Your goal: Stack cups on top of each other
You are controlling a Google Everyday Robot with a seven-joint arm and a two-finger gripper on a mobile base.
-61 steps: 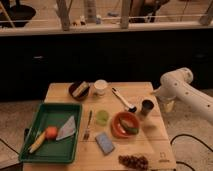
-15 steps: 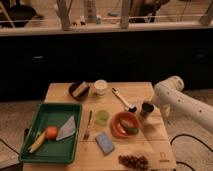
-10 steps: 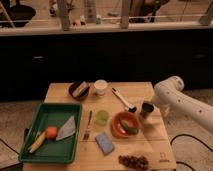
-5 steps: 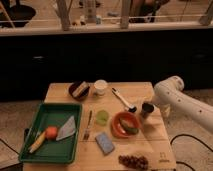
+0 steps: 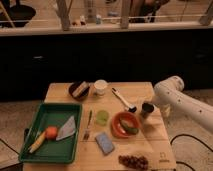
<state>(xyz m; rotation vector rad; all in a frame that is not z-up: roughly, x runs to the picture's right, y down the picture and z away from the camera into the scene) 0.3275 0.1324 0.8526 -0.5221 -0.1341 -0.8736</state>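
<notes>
Nearest lie a bunch of grapes (image 5: 132,161) and a blue sponge (image 5: 105,143) on the wooden table (image 5: 156,146), neither of them my business. Next back, the pale green cup (image 5: 102,117) stands upright between a fork (image 5: 88,125) and the orange-red dish (image 5: 125,124). A little farther, just right of the dish, is the dark metal tumbler (image 5: 146,109), with my gripper (image 5: 153,108) close against its right side (whether I have hold of it, I cannot tell). Farthest is the white cup (image 5: 100,87), upright beside the dark bowl (image 5: 79,90). No cup sits in another yet, so I judge the step in hand is taking the tumbler. To do it well I would grip squarely across the wall, firmly, since shiny metal may slip. I would lift straight up until clear of the dish rim and of the long-handled utensil (image 5: 123,99) lying to its left, then carry it over another cup, centre it, lower it mouth up, and let go only once it is seated.
</notes>
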